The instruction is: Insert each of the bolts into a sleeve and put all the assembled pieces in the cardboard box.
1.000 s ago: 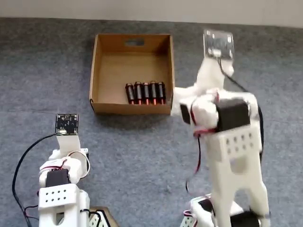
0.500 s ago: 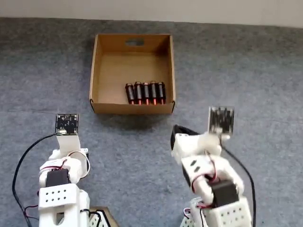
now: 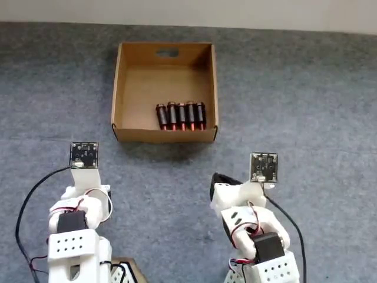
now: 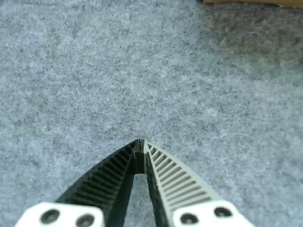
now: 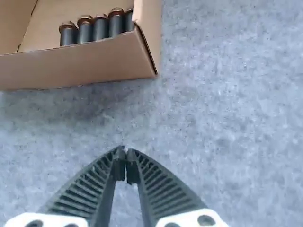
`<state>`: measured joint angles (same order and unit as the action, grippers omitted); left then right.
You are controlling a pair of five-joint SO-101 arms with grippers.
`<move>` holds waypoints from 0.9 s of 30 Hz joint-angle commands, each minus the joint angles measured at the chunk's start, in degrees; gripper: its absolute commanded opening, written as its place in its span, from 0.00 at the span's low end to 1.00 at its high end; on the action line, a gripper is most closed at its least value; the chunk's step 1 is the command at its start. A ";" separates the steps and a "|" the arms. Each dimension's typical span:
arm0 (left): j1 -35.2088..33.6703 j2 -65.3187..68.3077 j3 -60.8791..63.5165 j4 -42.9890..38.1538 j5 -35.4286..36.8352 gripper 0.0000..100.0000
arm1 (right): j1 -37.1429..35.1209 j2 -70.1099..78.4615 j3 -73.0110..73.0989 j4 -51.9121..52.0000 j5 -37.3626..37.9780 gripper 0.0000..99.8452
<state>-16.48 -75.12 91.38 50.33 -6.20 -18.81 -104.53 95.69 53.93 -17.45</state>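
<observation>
Upper centre of the high view: the cardboard box point(image 3: 147, 88) is set open side up on the grey mat point(image 3: 306, 88), so pieces can be dropped in from above. Five assembled pieces point(image 3: 181, 116) are laid side by side in a tight row against the box's near wall, right of its middle. They are probably packed that way so the wall stops them rolling.

Lower left: the left gripper point(image 4: 140, 144) is held clenched, tips touching, nothing gripped. It is tucked low over the mat, well apart from the box.

Lower right: the right gripper point(image 5: 122, 152) is likewise clenched on nothing and is still drawing back and down near the box's near right corner, not touching it.

The left arm is judged to be in a rest pose. With every piece seen lying in the box, the task is judged done or nearly so.
</observation>
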 commanded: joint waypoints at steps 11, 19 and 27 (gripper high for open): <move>1.01 -0.75 -0.13 -0.97 -0.26 0.02 | 0.75 -0.40 7.25 17.36 0.44 0.01; 1.01 -0.75 -0.13 -1.05 -0.26 0.02 | 0.75 -0.40 7.25 17.36 0.44 0.01; 1.10 -0.75 -0.13 -1.14 -0.26 0.02 | 0.75 -0.40 7.25 17.36 0.44 0.01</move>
<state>-16.31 -75.12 91.38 50.33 -6.20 -18.81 -104.62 95.69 70.99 -17.45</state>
